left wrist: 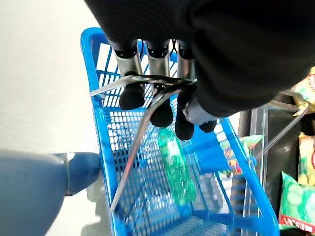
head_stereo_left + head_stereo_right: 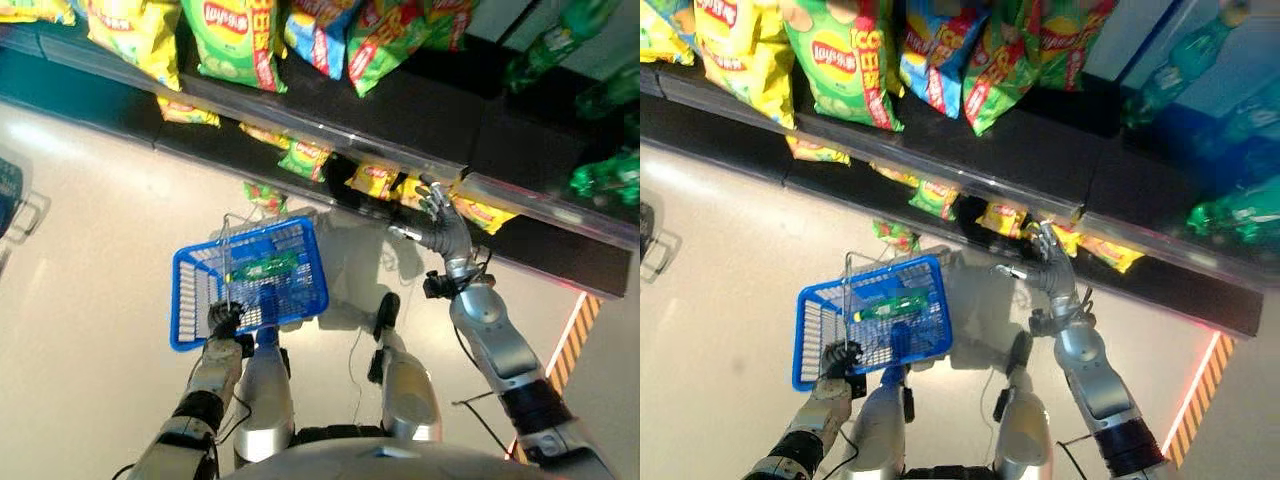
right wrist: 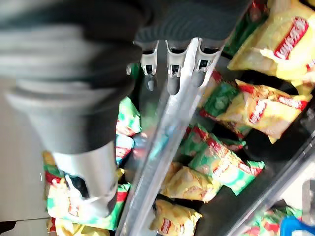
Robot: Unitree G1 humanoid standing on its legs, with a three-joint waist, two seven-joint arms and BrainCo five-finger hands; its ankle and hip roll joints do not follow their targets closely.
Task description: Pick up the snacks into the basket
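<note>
A blue plastic basket (image 2: 178, 295) hangs from its wire handle (image 1: 142, 123), with my left hand (image 2: 225, 322) shut round that handle; the curled fingers (image 1: 129, 73) hook over the wire. Inside the basket lies a green packaged item (image 1: 176, 169), also visible from above (image 2: 262, 268). My right hand (image 2: 440, 215) is raised with fingers spread and straight, holding nothing, just in front of the lower shelf's clear rail (image 3: 165, 142). Yellow snack bags (image 2: 375, 180) lie on that lower shelf right behind the hand, and more yellow and green bags (image 3: 184, 182) show past the fingers.
The upper shelf carries large yellow, green and blue chip bags (image 2: 235, 40). Green bottles (image 2: 610, 175) stand at the far right. A small green bag (image 2: 265, 195) sits low by the shelf foot behind the basket. A yellow-black striped line (image 2: 570, 345) marks the floor at right.
</note>
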